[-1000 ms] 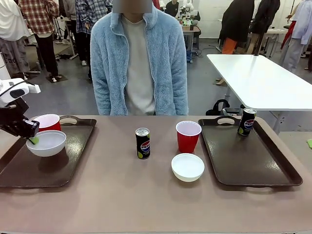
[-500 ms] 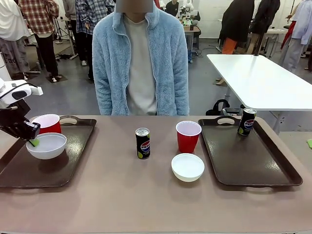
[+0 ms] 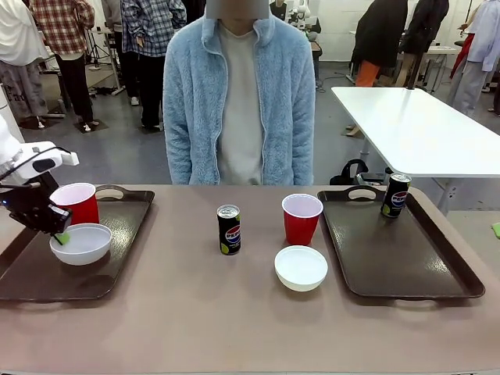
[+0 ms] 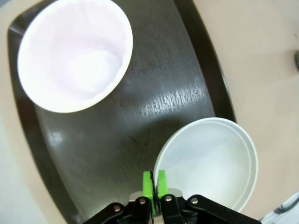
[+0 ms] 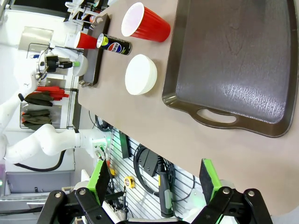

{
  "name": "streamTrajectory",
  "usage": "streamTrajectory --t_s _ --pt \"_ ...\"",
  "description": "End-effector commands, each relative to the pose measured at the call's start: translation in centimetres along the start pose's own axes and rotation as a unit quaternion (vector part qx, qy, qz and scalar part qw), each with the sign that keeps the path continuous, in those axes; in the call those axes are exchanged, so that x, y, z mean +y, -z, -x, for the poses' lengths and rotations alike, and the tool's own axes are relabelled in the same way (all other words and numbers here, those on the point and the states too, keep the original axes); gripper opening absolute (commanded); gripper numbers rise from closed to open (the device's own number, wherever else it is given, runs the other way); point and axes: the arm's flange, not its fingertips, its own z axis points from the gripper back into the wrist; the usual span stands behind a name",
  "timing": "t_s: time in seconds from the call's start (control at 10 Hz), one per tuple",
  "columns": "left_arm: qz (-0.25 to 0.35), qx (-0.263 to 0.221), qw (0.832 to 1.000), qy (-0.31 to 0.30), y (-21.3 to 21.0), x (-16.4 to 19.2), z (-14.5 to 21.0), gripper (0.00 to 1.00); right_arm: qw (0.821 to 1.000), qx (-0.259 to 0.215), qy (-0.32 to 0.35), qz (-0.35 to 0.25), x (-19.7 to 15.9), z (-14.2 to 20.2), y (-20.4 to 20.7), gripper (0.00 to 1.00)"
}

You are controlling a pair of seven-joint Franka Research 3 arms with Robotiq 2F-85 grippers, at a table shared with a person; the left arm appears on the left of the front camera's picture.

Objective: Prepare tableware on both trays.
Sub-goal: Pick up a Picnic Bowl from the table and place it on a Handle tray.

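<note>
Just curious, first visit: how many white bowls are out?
2. One small round white bowl is at the left dark brown plastic tray, rim pinched in the left jaws; the second bowl sits on the tan table beside a red plastic cup.

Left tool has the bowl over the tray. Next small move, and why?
Probably ease the left tool down a touch, then open it. It pinches the rim of the white bowl over bare floor of the left tray, beside the red cup; I cannot tell whether the bowl rests yet.
</note>
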Motion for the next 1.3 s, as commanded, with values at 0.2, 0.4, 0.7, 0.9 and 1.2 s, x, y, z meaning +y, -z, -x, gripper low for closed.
streamTrajectory --t_s 0.2,0.4,0.7,0.9,1.2 --pt "-0.017 -0.005 1.000 0.021 2.5 -0.2 1.5 0.04 1.000 -0.007 -0.008 -0.014 -0.1 -0.2 0.0 1.00" --pt "-0.019 -0.003 0.999 0.026 3.3 -0.2 1.6 0.04 1.000 -0.007 -0.008 -0.014 -0.1 -0.2 0.0 1.00" --pt "-0.044 0.017 0.998 0.044 2.6 -0.2 1.7 0.64 1.000 -0.007 -0.008 -0.014 -0.1 -0.2 0.0 1.00" --pt "-0.055 0.029 0.997 0.056 1.8 -0.5 1.7 0.76 1.000 -0.007 -0.008 -0.014 -0.1 -0.2 0.0 1.00" --pt "-0.069 0.038 0.994 0.074 -1.8 -1.5 2.1 1.00 1.000 -0.007 -0.008 -0.014 -0.1 -0.2 0.0 1.00"
